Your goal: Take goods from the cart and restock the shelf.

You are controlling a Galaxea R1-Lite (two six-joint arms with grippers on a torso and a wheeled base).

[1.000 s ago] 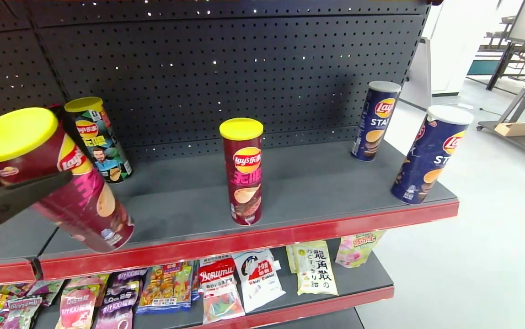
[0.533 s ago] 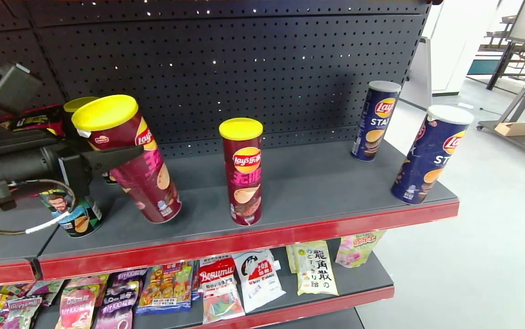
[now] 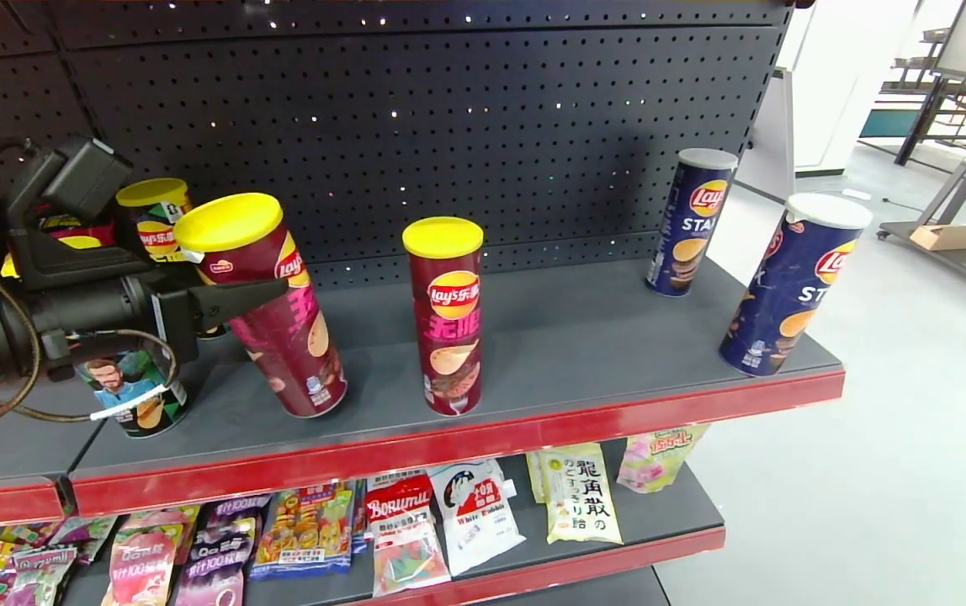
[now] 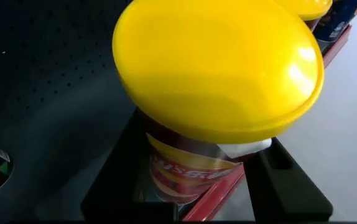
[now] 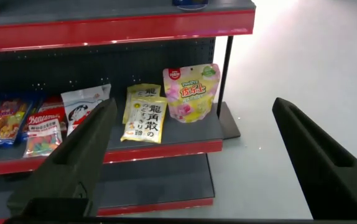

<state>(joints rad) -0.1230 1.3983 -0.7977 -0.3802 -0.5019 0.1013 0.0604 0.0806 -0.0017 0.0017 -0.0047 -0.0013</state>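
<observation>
Grey shelf [image 3: 584,337] | left fingers [image 3: 241,298] grasping tilted yellow-lidded maroon can [image 3: 298,353] | right fingers [image 5: 73,160] spread apart

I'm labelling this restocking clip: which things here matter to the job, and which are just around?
In the job: tilted maroon chip can with yellow lid, clamped in the left gripper; grey shelf board with red front edge.
Just around: upright maroon can; two dark blue cans; snack bags on the lower shelf; open right gripper.

- Head view: forward and down at the upper shelf [image 3: 584,337].
- Left wrist view: close above a yellow-lidded can [image 4: 216,62].
- Right wrist view: facing the lower shelf [image 5: 166,151], also in head view.
</observation>
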